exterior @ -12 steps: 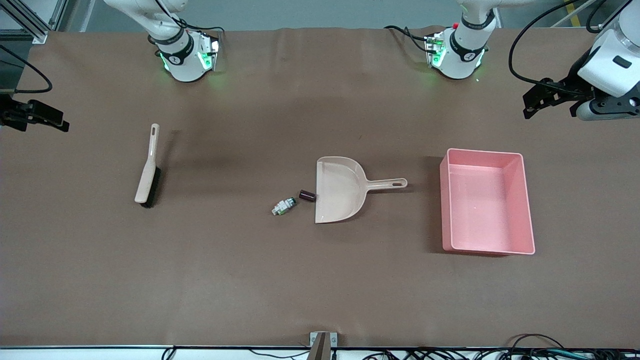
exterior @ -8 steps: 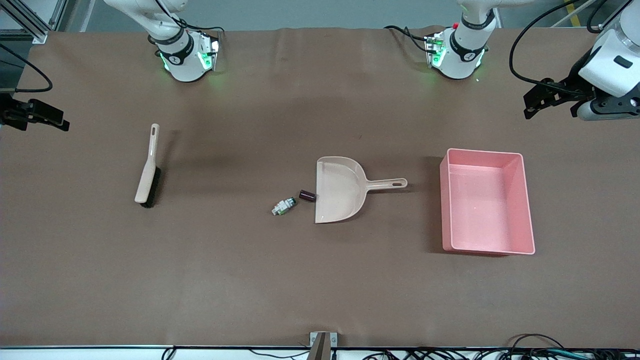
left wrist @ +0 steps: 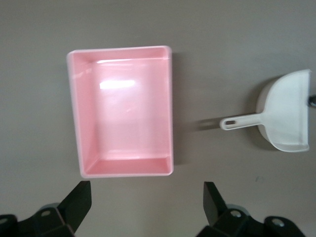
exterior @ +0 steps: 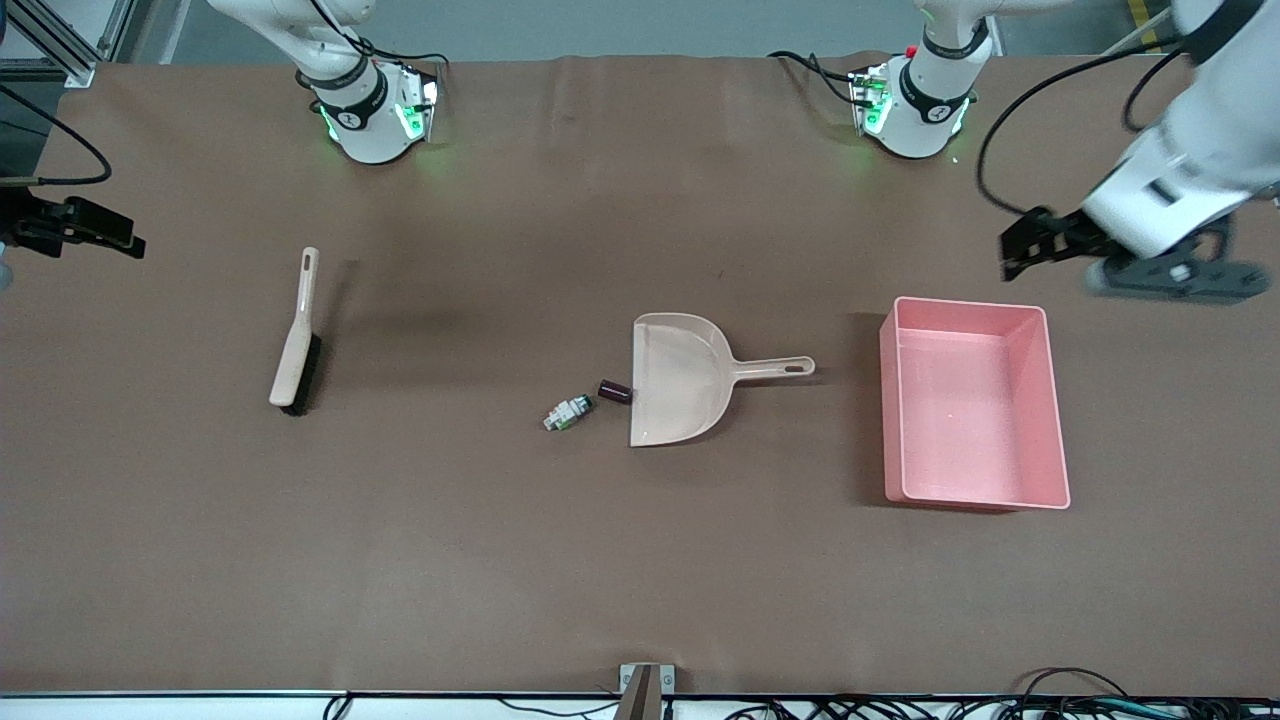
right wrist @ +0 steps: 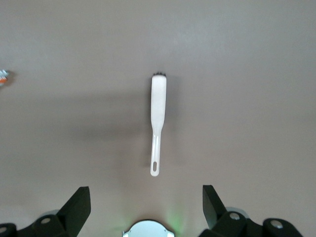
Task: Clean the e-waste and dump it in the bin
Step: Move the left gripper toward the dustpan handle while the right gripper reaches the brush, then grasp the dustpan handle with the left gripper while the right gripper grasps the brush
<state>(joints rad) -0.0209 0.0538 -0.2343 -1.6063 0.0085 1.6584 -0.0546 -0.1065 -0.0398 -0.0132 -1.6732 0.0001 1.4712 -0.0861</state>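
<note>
arms: white, black joint bands | bases: green lights | cables: black | grippers: black

The bin [exterior: 972, 404] looks like smooth pink plastic, and its inside floor is glossy, with pale reflections of light on it in the left wrist view [left wrist: 121, 111]. The dustpan [exterior: 684, 378] is beige plastic with a smooth, slightly satin surface, without strong shine. The brush [exterior: 296, 340] has a handle of the same pale plastic, and its bristles are dark and matt. The table [exterior: 500, 560] is covered by a brown sheet that looks matt, like cloth or paper, with soft creases near the robots' bases. Of the 2 pieces of e-waste, the cylinder [exterior: 614, 391] is dark and a little shiny, and the component [exterior: 567, 412] is white-grey plastic with green bits.
</note>
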